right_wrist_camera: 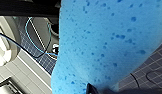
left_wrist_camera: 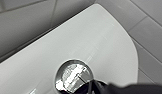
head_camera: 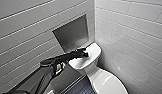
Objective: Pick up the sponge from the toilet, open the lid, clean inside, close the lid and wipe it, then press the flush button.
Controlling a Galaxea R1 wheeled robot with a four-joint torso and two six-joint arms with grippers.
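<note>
The white toilet's tank (head_camera: pixel 93 51) stands in the corner, with the closed lid (head_camera: pixel 109 82) below it in the head view. My left arm reaches in from the left, and my left gripper (head_camera: pixel 84 53) is shut and rests on the tank top. In the left wrist view its dark tip (left_wrist_camera: pixel 97 86) touches the edge of the round chrome flush button (left_wrist_camera: pixel 73 76). The bright blue sponge (right_wrist_camera: pixel 102 42) looms large in the right wrist view, with my right gripper (right_wrist_camera: pixel 97 90) shut on it above the floor.
A recessed grey niche (head_camera: pixel 72 32) is set in the tiled wall left of the tank. White tiled walls close in on both sides. Dark small-tiled floor (head_camera: pixel 79 88) lies beside the bowl, with thin cables (right_wrist_camera: pixel 34 47) trailing across it.
</note>
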